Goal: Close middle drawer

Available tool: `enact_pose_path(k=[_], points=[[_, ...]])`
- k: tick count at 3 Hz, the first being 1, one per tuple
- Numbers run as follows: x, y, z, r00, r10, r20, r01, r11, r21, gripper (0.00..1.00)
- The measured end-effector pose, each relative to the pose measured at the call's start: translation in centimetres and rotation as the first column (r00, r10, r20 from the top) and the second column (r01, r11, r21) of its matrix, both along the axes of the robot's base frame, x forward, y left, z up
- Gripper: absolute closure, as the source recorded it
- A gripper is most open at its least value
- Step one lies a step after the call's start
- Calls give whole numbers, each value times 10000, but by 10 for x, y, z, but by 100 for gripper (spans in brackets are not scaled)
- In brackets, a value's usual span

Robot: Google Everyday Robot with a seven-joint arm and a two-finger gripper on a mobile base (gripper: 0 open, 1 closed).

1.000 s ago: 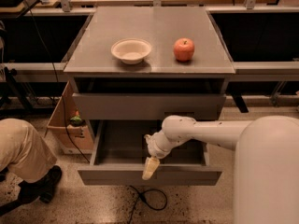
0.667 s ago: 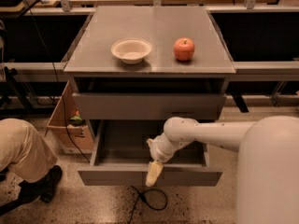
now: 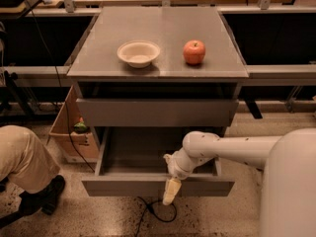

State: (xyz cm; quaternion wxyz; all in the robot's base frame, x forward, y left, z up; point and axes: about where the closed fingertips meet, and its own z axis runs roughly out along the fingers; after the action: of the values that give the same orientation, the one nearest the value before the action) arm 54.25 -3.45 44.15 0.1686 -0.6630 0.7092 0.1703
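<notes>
The middle drawer (image 3: 123, 185) is a wide shallow grey metal drawer, pulled far out of the cabinet, with its grey inside bare. My gripper (image 3: 170, 192) hangs down over the drawer's front edge, right of centre, its cream fingers (image 3: 171, 187) wide open and holding nothing. My white arm reaches in from the right across the drawer's front right corner. The taller grey top drawer (image 3: 158, 112) above it is pushed in. The lowest drawer is hidden under the open one.
On the cabinet top (image 3: 163, 28) stand a white bowl (image 3: 138, 53) and a red apple (image 3: 194, 52). A person's leg and shoe (image 3: 24, 162) are at the left. A cardboard box (image 3: 74, 137) stands beside the cabinet. A black cable (image 3: 153, 212) lies on the floor.
My gripper has moved a little to the right and lower, down over the drawer's front edge. The drawer stands about as far out as before.
</notes>
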Motion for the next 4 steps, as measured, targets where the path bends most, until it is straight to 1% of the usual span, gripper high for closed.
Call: enact_pose_path(k=[1, 2, 3, 4], points=[[1, -1, -15, 10000, 16, -51, -16, 10000, 32, 0], [9, 3, -30, 9999, 108, -17, -108, 9999, 22, 17], [21, 10, -32, 9997, 228, 127, -228, 9997, 12, 40], [23, 11, -31, 9995, 267, 172, -267, 9996, 5, 63]])
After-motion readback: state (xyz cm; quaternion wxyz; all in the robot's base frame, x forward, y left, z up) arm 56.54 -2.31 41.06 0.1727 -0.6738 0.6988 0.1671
